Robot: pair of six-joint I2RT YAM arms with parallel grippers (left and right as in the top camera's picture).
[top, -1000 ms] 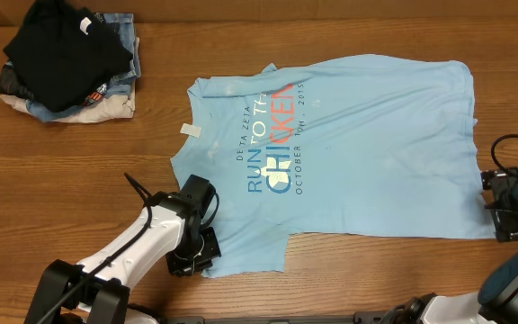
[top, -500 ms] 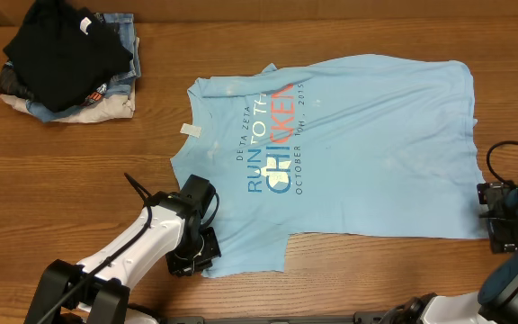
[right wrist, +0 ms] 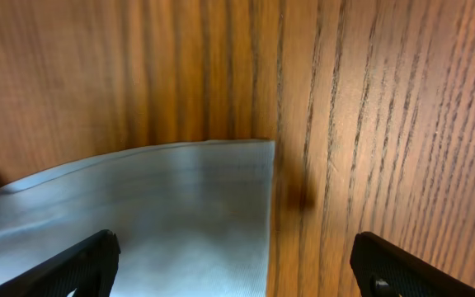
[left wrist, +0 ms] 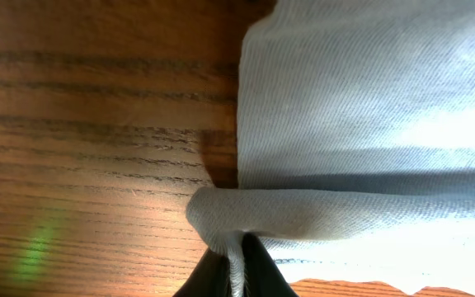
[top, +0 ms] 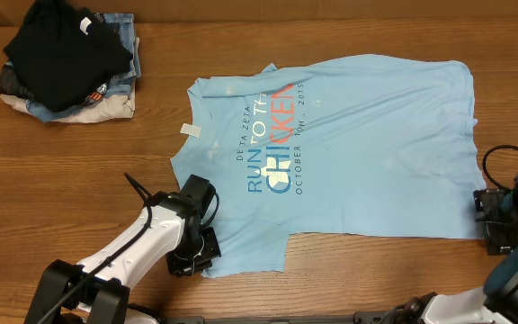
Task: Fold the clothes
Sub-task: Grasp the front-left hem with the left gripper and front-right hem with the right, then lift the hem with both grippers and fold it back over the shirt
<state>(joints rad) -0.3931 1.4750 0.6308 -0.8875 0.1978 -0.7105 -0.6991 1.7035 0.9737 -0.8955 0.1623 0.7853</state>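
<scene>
Shift of right gripper (right wrist: pixel 236 243) inward to T-shirt (top: pixel 376 144) hem corner — jaws wide apart, empty. Left gripper (left wrist: pixel 234 268) pinch on sleeve edge unchanged — fold start likely next.

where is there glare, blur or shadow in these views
Left wrist: the shirt blows out to white at right, a green flare sits on the table, and close focus is soft. Right wrist: a small dark shadow lies beside the shirt corner. Overhead: even and sharp.

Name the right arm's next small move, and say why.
Probably ease the right gripper forward onto the T-shirt hem corner and close: that corner lies just ahead of its open jaws, while the left gripper already pinches a fold of fabric.
</scene>
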